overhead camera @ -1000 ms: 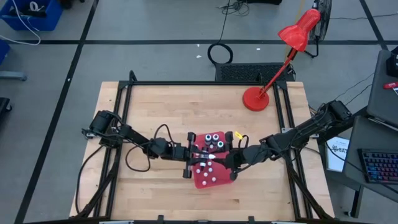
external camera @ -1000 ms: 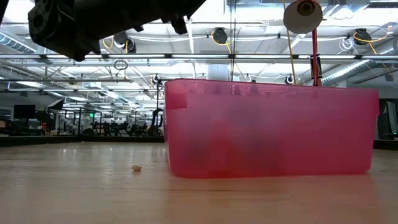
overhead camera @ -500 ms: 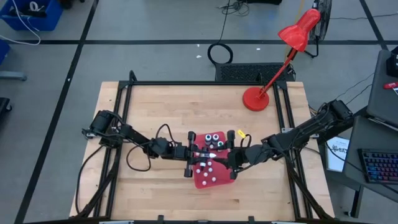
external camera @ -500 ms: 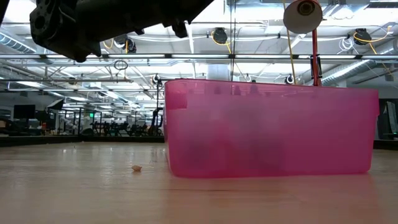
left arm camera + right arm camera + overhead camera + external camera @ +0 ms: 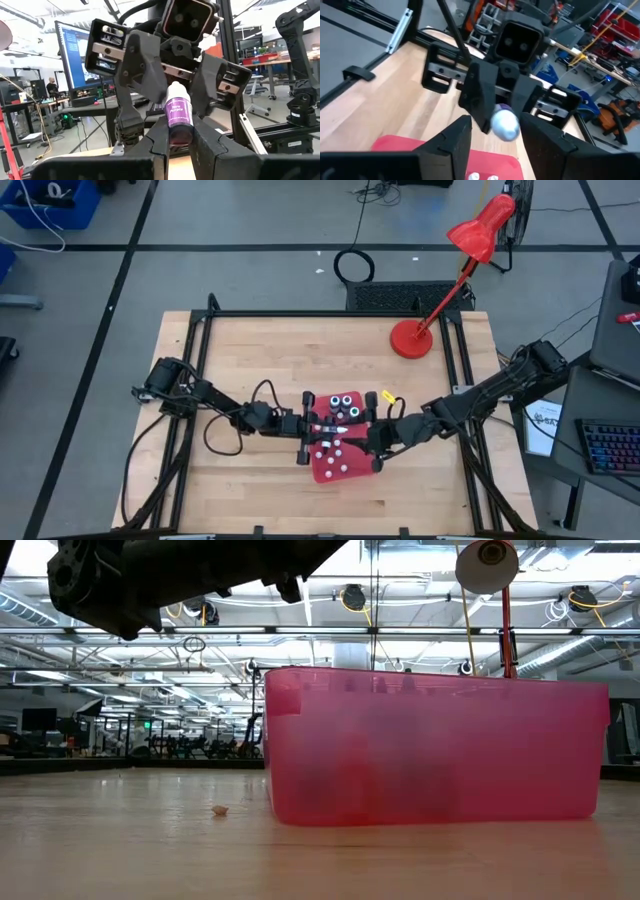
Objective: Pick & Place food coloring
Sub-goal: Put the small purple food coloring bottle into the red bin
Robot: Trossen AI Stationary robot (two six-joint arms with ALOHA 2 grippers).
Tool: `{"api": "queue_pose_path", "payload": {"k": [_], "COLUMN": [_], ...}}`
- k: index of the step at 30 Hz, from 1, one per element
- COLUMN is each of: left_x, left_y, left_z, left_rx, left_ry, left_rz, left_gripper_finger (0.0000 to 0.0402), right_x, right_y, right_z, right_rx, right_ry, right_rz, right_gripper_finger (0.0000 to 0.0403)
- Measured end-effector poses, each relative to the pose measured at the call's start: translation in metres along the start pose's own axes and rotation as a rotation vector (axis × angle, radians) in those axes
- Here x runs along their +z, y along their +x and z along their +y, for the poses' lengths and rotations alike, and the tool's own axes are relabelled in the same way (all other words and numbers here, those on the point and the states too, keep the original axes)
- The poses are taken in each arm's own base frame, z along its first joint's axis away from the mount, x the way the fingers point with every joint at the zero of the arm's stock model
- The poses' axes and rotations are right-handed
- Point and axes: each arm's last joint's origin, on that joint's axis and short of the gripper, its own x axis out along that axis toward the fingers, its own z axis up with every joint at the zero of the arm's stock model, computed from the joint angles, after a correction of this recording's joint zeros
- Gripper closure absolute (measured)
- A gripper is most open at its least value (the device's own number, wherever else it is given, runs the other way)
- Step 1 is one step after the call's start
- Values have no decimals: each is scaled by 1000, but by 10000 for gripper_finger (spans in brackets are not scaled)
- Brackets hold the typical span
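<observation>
My left gripper (image 5: 179, 140) is shut on a small food coloring bottle (image 5: 178, 117) with a purple label and a white cap. In the high view it holds that bottle (image 5: 341, 428) over the red tray (image 5: 335, 470). My right gripper (image 5: 495, 137) faces it, open, one finger on each side of the bottle's cap end (image 5: 506, 124) without touching it. More dark-topped bottles (image 5: 340, 402) stand in the tray's far part. Several small whitish pieces (image 5: 335, 455) lie on its floor. My left gripper pinches the bottle's lower body (image 5: 180, 134) between its two fingers. It comes level from the table's left, and the bottle lies along the fingers. The bottle is lifted clear above the tray, its white cap (image 5: 176, 92) pointing at the right gripper.
A red desk lamp (image 5: 412, 338) stands on the table's far right part, its arm leaning out over the edge. In the low view the pink tray wall (image 5: 435, 745) fills the middle, and a small crumb (image 5: 220, 810) lies on the wood to its left. Bare wood surrounds the tray.
My right gripper has risen a little and edged slightly toward the table's right, and its fingers have stayed open. The left gripper and the bottle have kept still.
</observation>
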Motion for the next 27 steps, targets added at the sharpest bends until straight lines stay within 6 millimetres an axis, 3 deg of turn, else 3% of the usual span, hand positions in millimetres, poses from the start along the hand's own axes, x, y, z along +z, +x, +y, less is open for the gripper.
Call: {"api": "queue_pose_path", "payload": {"k": [27], "left_x": [-2], "left_y": [0], "left_z": [1], "left_rx": [-15], "left_ry": [-8], "left_rz": [12], "left_gripper_finger": [352], "right_x": [-9], "right_y": [13], "right_z": [-2], "right_rx": [2], "right_ry": [-9], "right_rz": [34], "right_gripper_finger": [248]}}
